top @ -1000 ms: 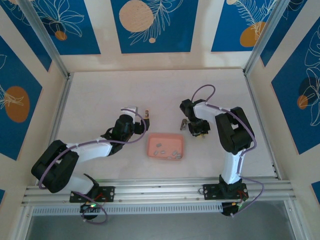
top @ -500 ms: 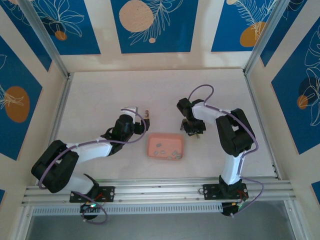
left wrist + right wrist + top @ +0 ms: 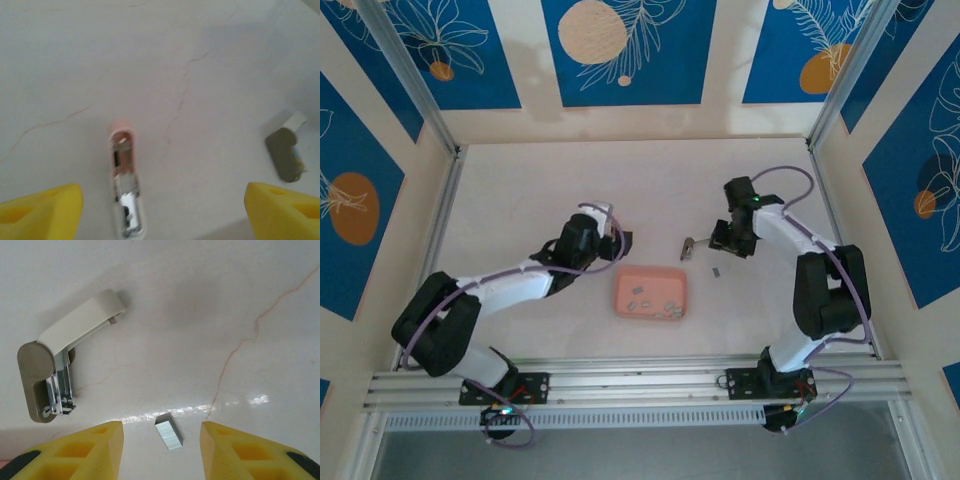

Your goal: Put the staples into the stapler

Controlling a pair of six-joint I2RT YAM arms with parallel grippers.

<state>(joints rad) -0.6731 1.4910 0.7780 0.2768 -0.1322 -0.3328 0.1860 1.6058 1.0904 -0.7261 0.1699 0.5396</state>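
Note:
The stapler (image 3: 65, 365) lies open on the table, white top arm raised over an olive-grey base and a metal magazine; it is a small shape in the top view, stapler (image 3: 690, 245). One grey strip of staples (image 3: 168, 436) lies on the table between the fingers of my open right gripper (image 3: 161, 440), untouched. More staples (image 3: 653, 300) lie in the pink tray (image 3: 650, 272). My left gripper (image 3: 162, 200) is wide open. A pinkish-white capsule-like piece (image 3: 125, 185) with metal inside lies on the table between its fingers, nearer the left one.
Both grippers, the left gripper (image 3: 620, 240) and the right gripper (image 3: 725, 245), hover low just behind the tray. A loose staple strip (image 3: 716, 268) lies right of the tray. The walls stand well away, with bare table behind and to the sides.
My right gripper has risen and turned, still near the stapler, and a staple strip now lies on the table. The left gripper has shifted right and stands open over the capsule-like piece.

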